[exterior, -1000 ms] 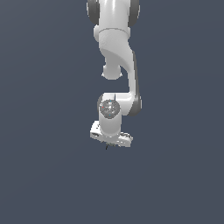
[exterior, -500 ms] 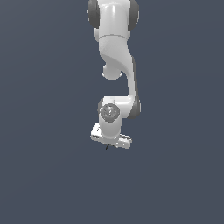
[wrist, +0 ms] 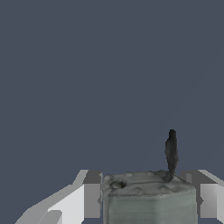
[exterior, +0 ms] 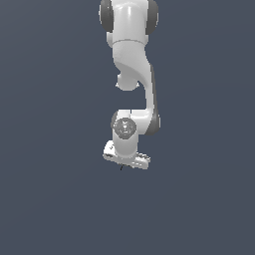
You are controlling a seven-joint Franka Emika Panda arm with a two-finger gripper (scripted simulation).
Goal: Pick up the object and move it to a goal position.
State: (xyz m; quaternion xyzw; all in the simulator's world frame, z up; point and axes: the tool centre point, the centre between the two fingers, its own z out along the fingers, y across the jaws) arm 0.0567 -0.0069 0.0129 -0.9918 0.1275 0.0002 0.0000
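Against plain grey-blue background, one gripper [wrist: 146, 199] clamps one object [wrist: 148, 197] between two fingers [wrist: 81, 199].

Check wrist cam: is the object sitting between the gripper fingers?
Yes, the grey object fills the gap, with a finger on each side of it.

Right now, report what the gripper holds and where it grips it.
The gripper holds the object, a greyish block, by its two opposite sides; a finger sits against each flank, and the dark stem stays free.
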